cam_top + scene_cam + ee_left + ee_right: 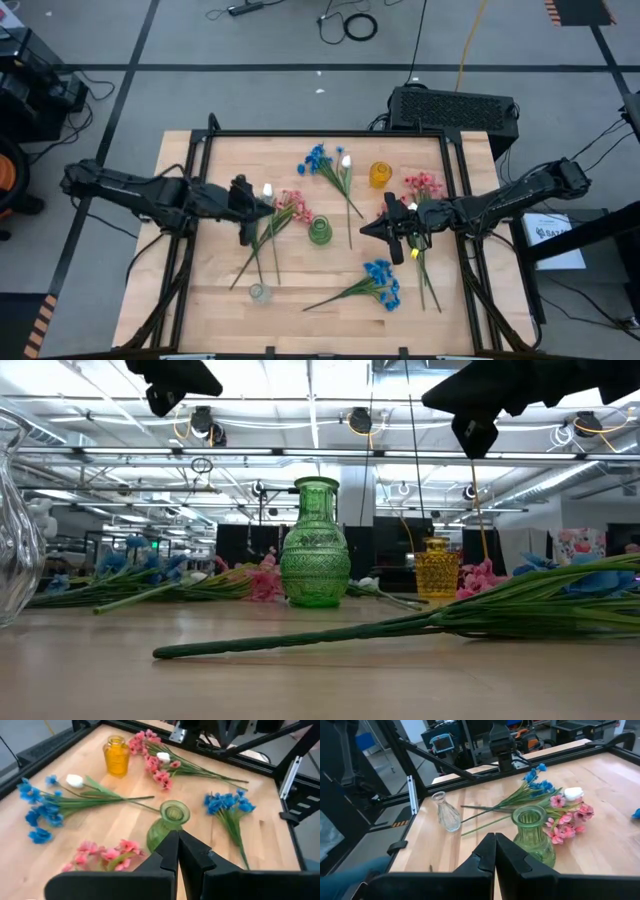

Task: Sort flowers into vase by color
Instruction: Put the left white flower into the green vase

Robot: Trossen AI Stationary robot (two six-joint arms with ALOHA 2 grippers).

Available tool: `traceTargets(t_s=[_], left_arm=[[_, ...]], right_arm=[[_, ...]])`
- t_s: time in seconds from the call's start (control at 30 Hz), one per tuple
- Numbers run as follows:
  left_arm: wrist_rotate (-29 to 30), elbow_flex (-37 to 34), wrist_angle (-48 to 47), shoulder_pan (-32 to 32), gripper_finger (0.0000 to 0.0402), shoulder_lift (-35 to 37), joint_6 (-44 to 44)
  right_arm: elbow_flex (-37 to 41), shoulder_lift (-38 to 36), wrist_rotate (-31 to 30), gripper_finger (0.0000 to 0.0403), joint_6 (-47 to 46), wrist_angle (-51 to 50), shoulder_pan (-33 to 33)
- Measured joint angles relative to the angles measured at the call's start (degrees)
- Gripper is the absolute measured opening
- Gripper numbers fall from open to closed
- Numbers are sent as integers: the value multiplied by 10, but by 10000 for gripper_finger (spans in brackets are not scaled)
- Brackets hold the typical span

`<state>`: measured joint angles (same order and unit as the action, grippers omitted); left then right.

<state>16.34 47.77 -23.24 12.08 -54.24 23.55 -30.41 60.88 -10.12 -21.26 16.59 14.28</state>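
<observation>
Flowers lie flat on the table. There is a blue spray with a white bud at the far middle and a pink spray left of centre. A second blue spray lies near the front, and pink blossoms lie at the right. A green vase stands upright at the centre, a yellow vase stands behind it, and a clear vase stands at the front left. My left gripper hovers shut over the pink spray, left of the green vase. My right gripper hovers shut to the right of that vase. Neither holds anything.
A black frame runs round the wooden table. One long green stem lies across the front of the table in the low view. There is bare wood at the far left corner and along the near edge.
</observation>
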Motion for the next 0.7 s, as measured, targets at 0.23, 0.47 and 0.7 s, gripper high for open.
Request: traceTargets(t_s=[0.23, 0.47, 0.7], left_arm=[[20, -21, 1, 42, 13, -14, 31], [21, -45, 2, 84, 13, -22, 76], [23, -61, 24, 111, 13, -43, 92]], right_arm=[[0, 0, -40, 0, -1, -21, 2], [0, 0, -48, 0, 7, -23, 2], [0, 0, -48, 0, 9, -23, 2]])
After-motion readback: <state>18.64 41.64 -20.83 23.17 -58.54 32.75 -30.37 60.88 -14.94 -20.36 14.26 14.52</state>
